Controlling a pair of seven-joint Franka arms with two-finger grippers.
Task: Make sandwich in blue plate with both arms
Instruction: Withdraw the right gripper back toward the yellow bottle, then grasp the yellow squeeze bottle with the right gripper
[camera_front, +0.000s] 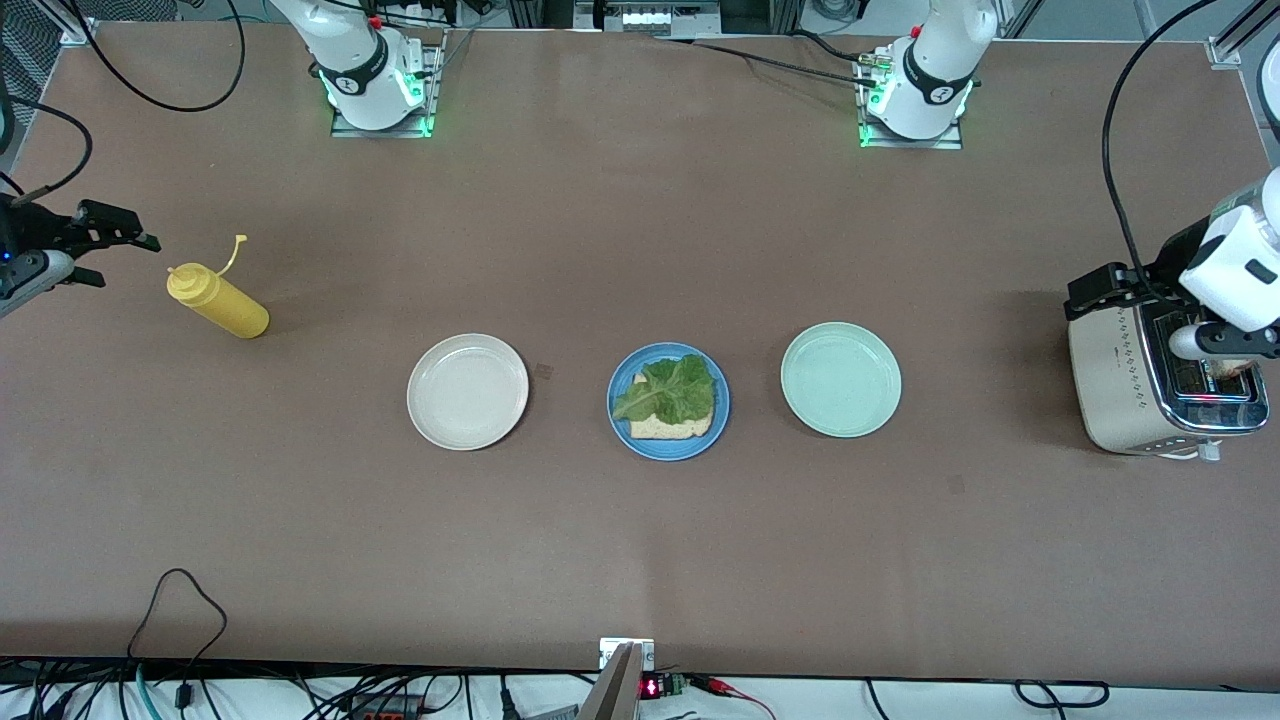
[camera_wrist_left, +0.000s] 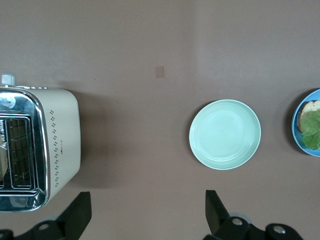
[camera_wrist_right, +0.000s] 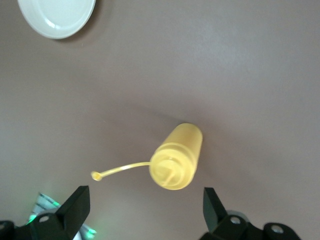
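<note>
We record a broad brown table (camera_front: 620, 560), matte, faintly scuffed, with two small darker squares marked on its surface. Along its edge nearest the front camera we note a white strip of floor or ledge strewn with black cables (camera_front: 180, 620) and a small board with a red lit display (camera_front: 652, 687). At the edge where the bases stand we see metal framing (camera_front: 640, 18) and more black cabling. Light is even and diffuse; shadows fall soft.
</note>
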